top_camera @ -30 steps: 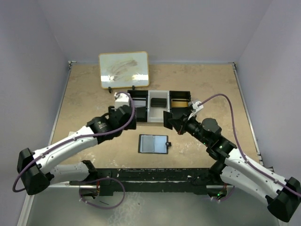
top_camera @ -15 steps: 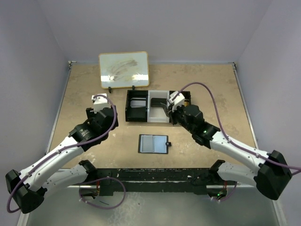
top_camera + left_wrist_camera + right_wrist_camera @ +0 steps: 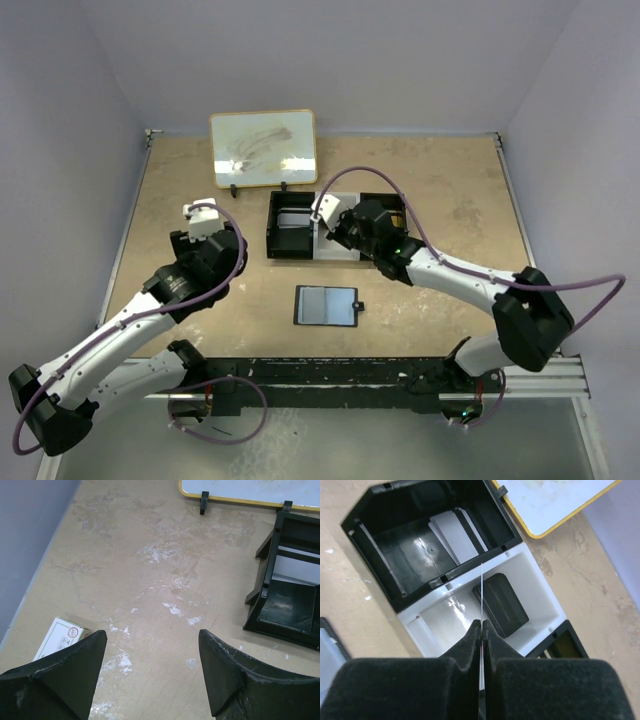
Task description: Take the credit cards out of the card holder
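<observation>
Seen from above, the card holder [image 3: 327, 305] lies open on the table [image 3: 450, 180], just near of the tray [image 3: 272, 228]. At my left wrist, the left gripper [image 3: 151, 642] gapes wide over bare table, holding nothing. At my right wrist, the right gripper [image 3: 482, 626] pinches a thin card [image 3: 482, 590] edge-on above the tray's white middle compartment.

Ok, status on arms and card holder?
Left fingers open, holding nothing. Right fingers shut on thin card above tray, white compartment. Card holder lies open, nothing blocking.
</observation>
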